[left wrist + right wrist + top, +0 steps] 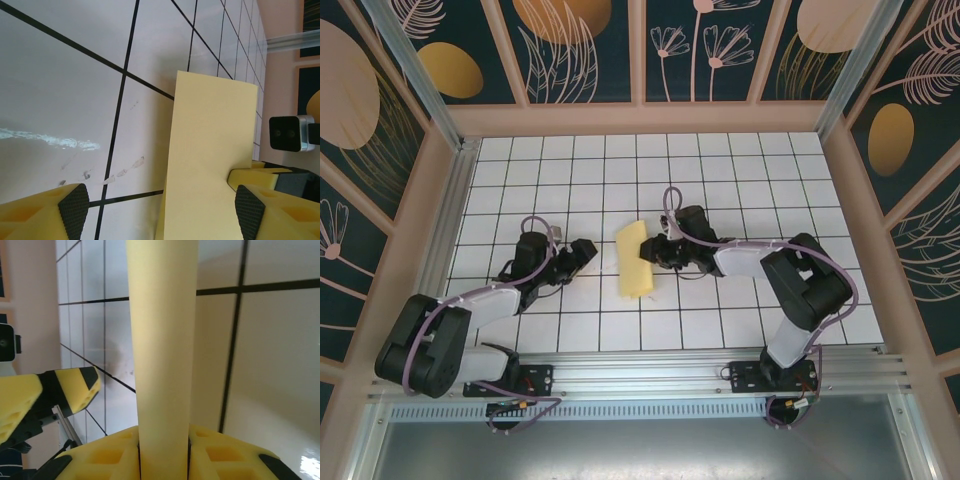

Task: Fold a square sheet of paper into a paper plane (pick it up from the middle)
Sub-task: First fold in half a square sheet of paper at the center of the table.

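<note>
White gridded tabletop (740,170) keeps open tiles on every side, up to the pink-framed walls (640,118) (most room lies behind). Left arm (470,310) and right arm (800,285) reach inward, bent low. At mid-table between them sits the pale yellow paper sheet (634,260), folded narrow, long edges straight. Right gripper (654,250) pinches its right edge. Left gripper (588,250) stands spread just beside its left edge.

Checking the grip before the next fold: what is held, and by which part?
The right gripper pinches the folded pale yellow paper sheet at its long edge; left gripper open.
</note>
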You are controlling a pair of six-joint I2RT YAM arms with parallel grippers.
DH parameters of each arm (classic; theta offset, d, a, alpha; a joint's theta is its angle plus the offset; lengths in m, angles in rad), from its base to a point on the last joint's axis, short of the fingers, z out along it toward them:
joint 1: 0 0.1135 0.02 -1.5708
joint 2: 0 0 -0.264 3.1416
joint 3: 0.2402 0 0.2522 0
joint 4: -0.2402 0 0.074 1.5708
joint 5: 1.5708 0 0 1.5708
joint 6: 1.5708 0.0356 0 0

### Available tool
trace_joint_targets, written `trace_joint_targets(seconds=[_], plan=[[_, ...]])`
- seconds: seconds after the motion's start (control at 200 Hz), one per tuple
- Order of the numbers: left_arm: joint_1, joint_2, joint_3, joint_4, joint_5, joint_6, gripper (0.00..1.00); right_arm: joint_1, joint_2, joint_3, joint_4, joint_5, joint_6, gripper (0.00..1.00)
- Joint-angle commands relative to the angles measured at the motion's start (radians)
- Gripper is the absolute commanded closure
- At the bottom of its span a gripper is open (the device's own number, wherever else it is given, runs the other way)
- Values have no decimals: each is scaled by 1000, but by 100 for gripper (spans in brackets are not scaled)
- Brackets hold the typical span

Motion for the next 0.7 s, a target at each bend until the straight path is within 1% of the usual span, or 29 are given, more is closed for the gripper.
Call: trace_joint_targets(seconds=[0.0, 0.08, 0.29, 0.3, 0.32, 0.42, 0.575, 0.696], plan=[[-43, 44, 50, -2, -30, 15, 22, -26, 24, -20, 34, -47, -71, 73], [-77, 82, 73, 6, -39, 10, 25, -42, 35, -31, 33, -56, -90, 73], [-163, 184, 125, 49, -40, -14, 38, -55, 52, -48, 24, -67, -133, 70], [-167, 189, 126, 49, -41, -15, 38, -76, 54, -48, 22, -66, -135, 69], [-174, 198, 130, 50, -42, -15, 40, -84, 57, -47, 18, -66, -139, 69], [-208, 235, 150, 54, -43, -16, 43, -89, 70, -48, 8, -66, -161, 66], [-245, 270, 180, 50, -55, -15, 55, -97, 74, -44, -18, -47, -186, 64], [-266, 296, 217, 47, -56, -7, 60, -100, 74, -40, -38, -32, -196, 64]])
